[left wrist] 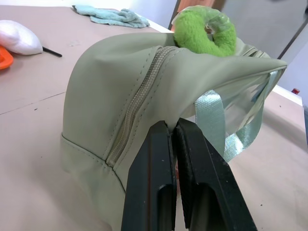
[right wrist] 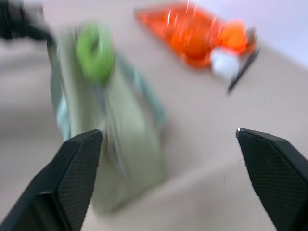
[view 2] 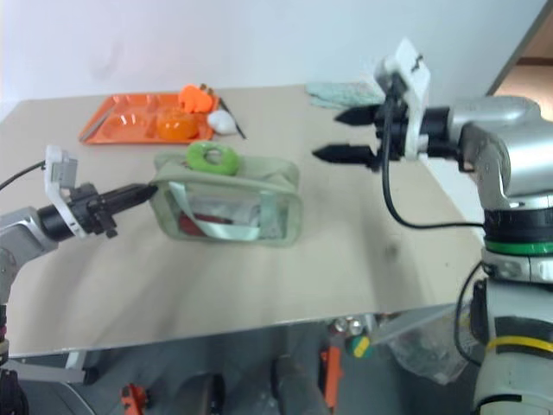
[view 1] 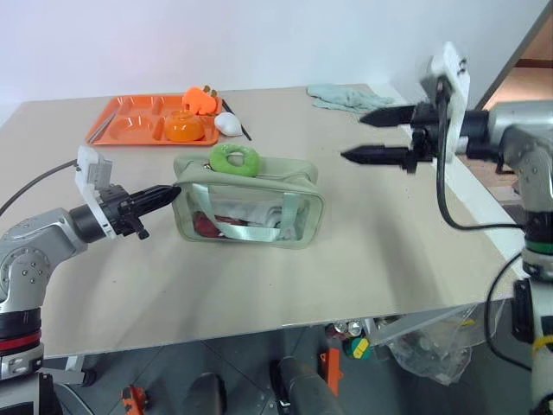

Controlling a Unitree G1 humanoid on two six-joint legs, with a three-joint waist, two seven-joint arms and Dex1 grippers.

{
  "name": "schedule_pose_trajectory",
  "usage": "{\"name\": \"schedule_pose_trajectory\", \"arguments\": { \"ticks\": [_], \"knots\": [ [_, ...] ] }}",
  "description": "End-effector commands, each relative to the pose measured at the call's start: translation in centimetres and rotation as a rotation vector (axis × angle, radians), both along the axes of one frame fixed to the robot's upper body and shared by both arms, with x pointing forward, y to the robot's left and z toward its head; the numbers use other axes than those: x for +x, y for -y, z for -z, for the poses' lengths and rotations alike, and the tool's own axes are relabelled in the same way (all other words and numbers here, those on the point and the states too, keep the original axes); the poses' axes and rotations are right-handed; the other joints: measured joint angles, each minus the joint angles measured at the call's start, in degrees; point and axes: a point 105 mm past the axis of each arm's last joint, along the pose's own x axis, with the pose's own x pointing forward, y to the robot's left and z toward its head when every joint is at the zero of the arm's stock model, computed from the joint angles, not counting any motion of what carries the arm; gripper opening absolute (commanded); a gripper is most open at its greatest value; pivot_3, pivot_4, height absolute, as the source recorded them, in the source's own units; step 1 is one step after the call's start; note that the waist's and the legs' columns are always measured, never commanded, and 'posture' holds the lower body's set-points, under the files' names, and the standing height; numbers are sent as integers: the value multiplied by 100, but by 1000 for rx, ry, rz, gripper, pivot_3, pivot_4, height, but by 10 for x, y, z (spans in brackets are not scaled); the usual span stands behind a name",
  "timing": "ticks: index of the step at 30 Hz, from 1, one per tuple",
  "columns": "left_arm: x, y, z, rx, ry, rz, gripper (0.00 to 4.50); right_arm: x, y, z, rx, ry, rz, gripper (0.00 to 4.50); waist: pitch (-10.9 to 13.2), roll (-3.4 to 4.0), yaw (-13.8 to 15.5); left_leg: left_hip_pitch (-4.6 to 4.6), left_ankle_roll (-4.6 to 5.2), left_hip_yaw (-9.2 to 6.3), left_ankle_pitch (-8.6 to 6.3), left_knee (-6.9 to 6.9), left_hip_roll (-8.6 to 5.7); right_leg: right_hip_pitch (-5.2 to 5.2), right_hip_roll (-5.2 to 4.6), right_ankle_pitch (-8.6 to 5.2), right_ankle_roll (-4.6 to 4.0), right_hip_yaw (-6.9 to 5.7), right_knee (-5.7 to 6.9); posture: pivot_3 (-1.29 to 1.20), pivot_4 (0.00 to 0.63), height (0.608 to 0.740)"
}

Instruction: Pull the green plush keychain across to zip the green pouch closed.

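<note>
Left wrist view: hand [left wrist: 174, 132] pinching green pouch [left wrist: 120, 120]

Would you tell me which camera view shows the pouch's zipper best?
The left wrist view: the zipper runs close and sharp along the green pouch up towards the green plush keychain. In both eye views the pouch is small, and the zip shows only as a thin line on top. The right wrist view is too blurred to trace it.

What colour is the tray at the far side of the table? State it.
Orange plastic compartment tray; the left eye view shows it best.
</note>
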Motion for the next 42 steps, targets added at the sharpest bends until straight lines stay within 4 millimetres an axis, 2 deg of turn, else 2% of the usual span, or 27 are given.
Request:
{"name": "schedule_pose_trajectory", "arguments": {
  "ticks": [1, 7, 13, 25, 26, 27, 30, 38, 39, 42],
  "knots": [
    [-1, 6, -3, 13, 17, 22, 0, 0, -35, -7, 1, 38, -50, 4487, 0, 0, 8, -1, 0, -2, 0, 1, 1, 0, 1, 0, 0, -1, 2, 0, 150, 740],
    [-2, 10, -4, 14, 24, 33, 0, 11, -74, 7, -19, 23, -76, 4487, 0, 0, 41, -24, -1, -3, 0, 2, -4, -9, -12, -1, 4, -4, -7, 0, 150, 740],
    [-3, 12, -5, 14, 28, 34, 0, 17, -88, 21, -50, 18, -106, 4487, 0, 0, 41, -33, -2, -3, -1, 2, -7, -8, -20, 1, 11, -7, -22, 0, 150, 740],
    [-4, 12, -4, 12, 30, 30, 0, 17, -110, 28, -67, 33, -170, 4487, 0, 0, 38, -30, -1, -7, -1, 2, -6, -7, -17, 2, 11, -10, -20, 0, 150, 740],
    [-4, 12, -3, 11, 30, 30, 0, 18, -111, 28, -67, 32, -171, 4084, 0, 0, 38, -30, -2, -8, -1, 2, -5, -7, -17, 2, 10, -11, -20, 0, 150, 740],
    [-5, 12, -3, 11, 30, 30, 0, 18, -112, 29, -68, 32, -172, 3962, 0, 0, 38, -30, -1, -8, -1, 2, -5, -7, -17, 2, 10, -11, -20, 0, 150, 740],
    [-6, 11, -2, 12, 29, 23, 0, 19, -113, 29, -68, 33, -180, 3041, 0, 0, 39, -30, -2, -9, -1, 2, -5, -7, -17, 2, 10, -11, -20, 0, 150, 740],
    [-7, 9, -4, 5, 34, 12, 0, 17, -109, 33, -76, 31, -196, 210, 0, 0, 37, -29, -1, -8, -1, 2, -5, -7, -17, 2, 10, -12, -19, 0, 150, 740],
    [-7, 9, -4, 6, 34, 11, 0, 17, -109, 33, -75, 30, -195, 17, 0, 0, 37, -29, -1, -8, -1, 2, -5, -7, -17, 2, 10, -12, -19, 0, 150, 740],
    [-6, 9, -4, 5, 34, 10, 0, 17, -108, 32, -71, 31, -191, 17, 0, 0, 37, -29, -1, -8, -1, 2, -5, -7, -17, 2, 10, -12, -19, 0, 150, 740]
  ]
}}
